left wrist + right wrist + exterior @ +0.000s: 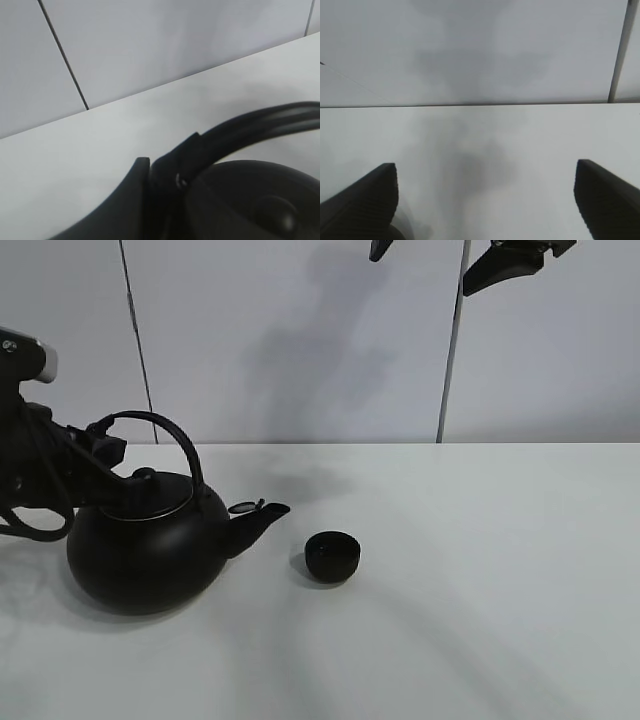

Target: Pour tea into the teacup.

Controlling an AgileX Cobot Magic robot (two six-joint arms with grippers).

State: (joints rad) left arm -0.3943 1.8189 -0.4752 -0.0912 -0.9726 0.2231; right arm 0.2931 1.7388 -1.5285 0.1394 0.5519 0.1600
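Observation:
The big black kettle (150, 550) stands on the white table at the left, spout (265, 514) pointing right. The teacup (332, 556), small, round and black, sits upright just right of the spout, apart from it. My left gripper (104, 448) is shut on the left end of the kettle's arched handle (165, 427). The left wrist view shows one finger (127, 202) pressed against the handle (250, 127) above the kettle's lid (260, 200). My right gripper (430, 265) hangs high above the table, open and empty, its fingers (377, 197) spread wide. The cup is out of the left wrist view; just its edge shows at the bottom left of the right wrist view.
The white table (500, 590) runs to a pale panelled wall (300, 340) at the back with dark vertical seams. The left arm's cables (35, 510) hang beside the kettle.

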